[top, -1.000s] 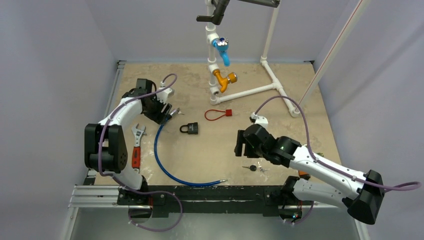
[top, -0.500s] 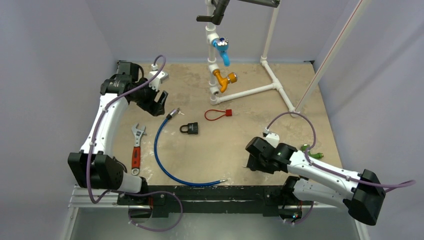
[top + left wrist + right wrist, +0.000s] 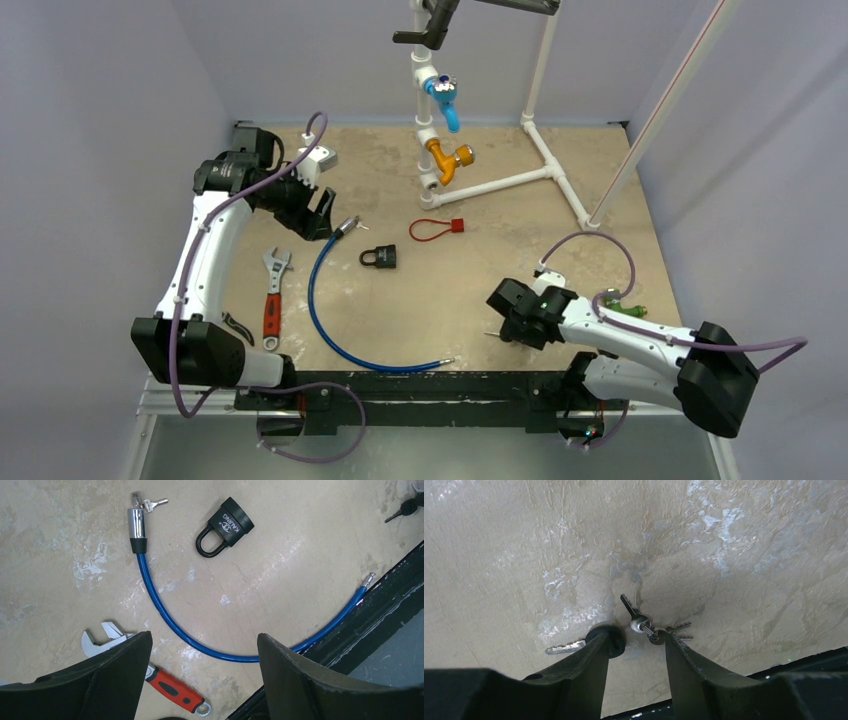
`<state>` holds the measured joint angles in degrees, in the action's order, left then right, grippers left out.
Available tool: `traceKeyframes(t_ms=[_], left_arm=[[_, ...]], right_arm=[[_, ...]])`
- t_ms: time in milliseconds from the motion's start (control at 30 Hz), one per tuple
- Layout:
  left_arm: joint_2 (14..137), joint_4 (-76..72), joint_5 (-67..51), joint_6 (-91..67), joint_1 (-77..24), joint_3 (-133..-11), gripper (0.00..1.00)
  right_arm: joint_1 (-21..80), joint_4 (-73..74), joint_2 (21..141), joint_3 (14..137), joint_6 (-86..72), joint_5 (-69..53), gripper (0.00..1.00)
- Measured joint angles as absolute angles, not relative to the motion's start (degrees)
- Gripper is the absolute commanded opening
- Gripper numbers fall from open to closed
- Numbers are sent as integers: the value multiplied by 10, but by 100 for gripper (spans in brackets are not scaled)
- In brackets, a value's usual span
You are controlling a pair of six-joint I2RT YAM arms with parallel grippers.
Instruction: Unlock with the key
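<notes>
Right gripper [image 3: 636, 639] down on table [image 3: 499, 555] at near edge, fingers astride key bunch [image 3: 642, 625], grip unclear, left gripper [image 3: 203, 639] wide open, empty, padlock [image 3: 225, 526] mid-table, well apart from keys.

Beige table [image 3: 430, 300] — padlock [image 3: 380, 257], keys [image 3: 640, 625], blue cable [image 3: 235, 656], wrench [image 3: 271, 312], red loop [image 3: 458, 225].
</notes>
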<state>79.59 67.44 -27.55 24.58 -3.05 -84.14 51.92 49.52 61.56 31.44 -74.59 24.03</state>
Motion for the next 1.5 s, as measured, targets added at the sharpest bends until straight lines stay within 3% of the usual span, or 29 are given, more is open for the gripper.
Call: traceKeyframes(t_ms=[300, 600, 967, 1300, 1333, 1400, 1433, 1500], left_arm=[[787, 674, -278, 245, -30, -841, 77], [777, 675, -277, 245, -30, -841, 75], [762, 687, -306, 244, -30, -841, 73], [714, 709, -399, 282, -31, -823, 74], [707, 714, -408, 286, -31, -820, 74], [697, 719, -419, 293, -34, -819, 74], [693, 720, -423, 296, -36, -819, 74], [691, 722, -431, 298, -40, -818, 74]], right_arm=[[517, 449, 649, 308, -759, 245, 34], [517, 396, 724, 352, -728, 250, 0], [504, 361, 741, 387, -654, 265, 0], [503, 336, 663, 457, -537, 262, 0], [503, 337, 659, 464, -528, 262, 9], [503, 351, 656, 481, -525, 265, 35], [502, 364, 657, 491, -530, 265, 42], [500, 388, 657, 496, -547, 264, 48]])
